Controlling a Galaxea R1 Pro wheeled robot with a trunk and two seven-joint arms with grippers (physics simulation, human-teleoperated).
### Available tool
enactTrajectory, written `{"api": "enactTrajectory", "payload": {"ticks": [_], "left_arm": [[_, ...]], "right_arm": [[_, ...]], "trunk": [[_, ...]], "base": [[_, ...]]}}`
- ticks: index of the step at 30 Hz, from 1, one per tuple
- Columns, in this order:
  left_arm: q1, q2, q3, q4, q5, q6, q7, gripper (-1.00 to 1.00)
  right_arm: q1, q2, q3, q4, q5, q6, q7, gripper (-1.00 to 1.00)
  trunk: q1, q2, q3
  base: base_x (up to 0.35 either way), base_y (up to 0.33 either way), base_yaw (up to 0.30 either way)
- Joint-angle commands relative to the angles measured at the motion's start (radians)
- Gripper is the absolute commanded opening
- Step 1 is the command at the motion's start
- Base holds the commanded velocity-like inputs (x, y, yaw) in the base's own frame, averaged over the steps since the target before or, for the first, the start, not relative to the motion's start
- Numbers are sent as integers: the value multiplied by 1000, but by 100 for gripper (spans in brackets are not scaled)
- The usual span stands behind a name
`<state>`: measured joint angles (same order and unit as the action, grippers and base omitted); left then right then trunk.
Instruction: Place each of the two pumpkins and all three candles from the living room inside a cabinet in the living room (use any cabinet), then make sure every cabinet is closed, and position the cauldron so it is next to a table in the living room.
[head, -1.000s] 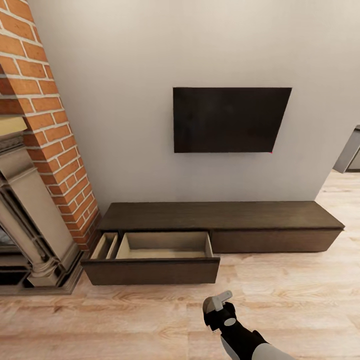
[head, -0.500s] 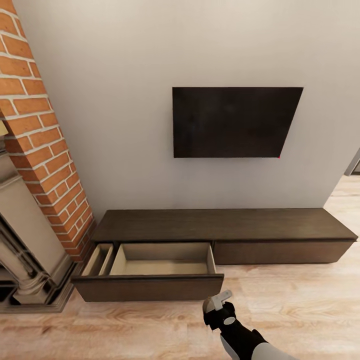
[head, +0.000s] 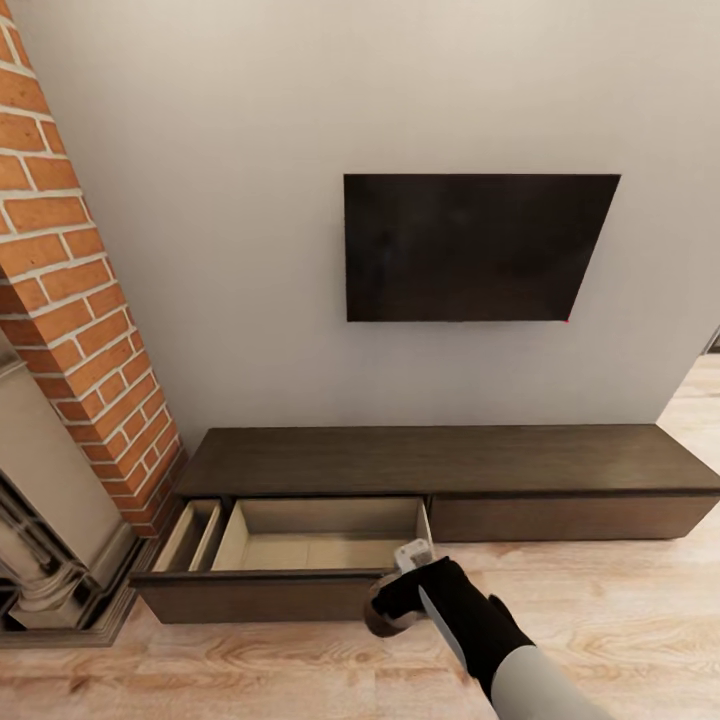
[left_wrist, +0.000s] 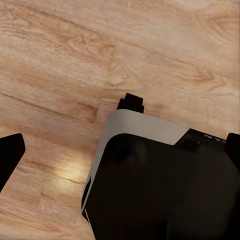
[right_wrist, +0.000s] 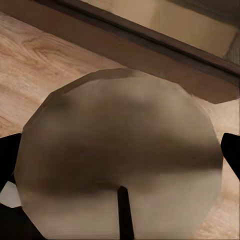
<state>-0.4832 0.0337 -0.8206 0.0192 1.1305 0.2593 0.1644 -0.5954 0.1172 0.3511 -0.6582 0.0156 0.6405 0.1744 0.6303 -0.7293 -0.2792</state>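
The long dark-brown cabinet (head: 440, 460) runs along the wall under the TV. Its left drawer (head: 320, 535) is pulled out, and its pale wooden inside holds nothing. My right gripper (head: 392, 600) hangs just over the drawer's front edge, shut on a round beige-brown candle (head: 383, 612). In the right wrist view the candle (right_wrist: 120, 150) shows its flat top and dark wick, with the drawer front behind it. My left gripper (left_wrist: 121, 150) is open above the wood floor, its fingertips (left_wrist: 10, 155) wide apart. The pumpkins, cauldron and table are out of view.
A brick fireplace (head: 70, 330) with a stone surround stands left of the cabinet, close to the open drawer's corner. A black wall TV (head: 470, 245) hangs above. A narrow side compartment (head: 190, 535) lies open beside the drawer. Wood floor (head: 620, 620) stretches to the right.
The head view has moved closer to the cabinet. My right arm has reached forward and left, bringing the candle from over the floor to the drawer's front edge.
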Motion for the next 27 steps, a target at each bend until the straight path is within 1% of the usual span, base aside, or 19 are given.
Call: {"api": "enactTrajectory", "payload": {"ticks": [1, 4, 6, 7, 8, 11, 14, 15, 16, 17, 19, 21, 23, 25, 26, 27], "left_arm": [[0, -2, 0, 0, -1, 0, -2, 100], [-1, -5, -1, -2, -5, 1, -33, 100], [-1, -5, -4, -3, -7, 1, -86, 100], [-2, -4, -8, -6, -8, 2, -121, 100], [-2, -3, -10, -8, -9, 2, -142, 100], [-6, 7, -31, -35, -25, 9, -299, 100], [-24, 16, -70, -61, -68, 16, -473, 100], [-34, 23, -78, -67, -83, 21, -525, 100], [-51, 36, -85, -79, -98, 37, -603, 100], [-66, 58, -88, -96, -108, 65, -687, 100], [-91, 101, -91, -135, -114, 104, -811, 100], [-114, 156, -92, -179, -117, 126, -940, 100], [-137, 224, -92, -231, -117, 150, -1066, 100], [-159, 292, -92, -301, -118, 201, -1175, 100], [-168, 327, -92, -346, -118, 232, -1215, 100], [-183, 377, -89, -427, -118, 278, -1251, 100]], "right_arm": [[0, 2, -1, -21, 8, 19, 9, -100], [0, 6, -2, -61, 8, 47, 20, -100], [-3, 5, -3, -71, 9, 54, 19, -100], [-4, 5, -4, -74, 10, 56, 18, -100], [-5, 5, -4, -75, 10, 57, 18, -100], [-11, 4, -4, -81, 11, 58, 17, -100], [-17, 4, -5, -83, 12, 59, 15, -100], [-19, 3, -6, -85, 12, 59, 14, -100], [-26, 2, -11, -92, 12, 58, 5, -100], [-33, 0, -23, -99, 12, 57, -16, -100], [-38, -1, -44, -106, 13, 55, -61, -100], [-40, -2, -60, -111, 13, 52, -97, -100], [-41, -2, -68, -115, 13, 51, -113, -100], [-41, -1, -71, -117, 14, 51, -120, -100], [-41, -1, -71, -117, 14, 50, -122, -100], [-41, 0, -72, -118, 15, 49, -125, -100]], "trunk": [[0, 0, 0], [0, 0, 0], [0, 0, 0], [0, 0, 0], [0, 0, 0], [0, 0, 0], [0, 0, 0], [0, 0, 0], [0, 0, 0], [0, 0, 0], [0, 0, 0], [0, 0, 0], [0, 0, 0], [0, 0, 0], [0, 0, 0], [0, 0, 0]], "base": [[0, 0, 0], [0, 0, 0], [0, 0, 0], [0, 0, 0], [0, 0, 0], [0, 0, 0], [0, 0, 0], [0, 0, 0], [0, 0, 0], [0, 0, 0], [0, 0, 0], [0, 0, 0], [0, 0, 0], [0, 0, 0], [0, 0, 0], [0, 0, 0]]}}
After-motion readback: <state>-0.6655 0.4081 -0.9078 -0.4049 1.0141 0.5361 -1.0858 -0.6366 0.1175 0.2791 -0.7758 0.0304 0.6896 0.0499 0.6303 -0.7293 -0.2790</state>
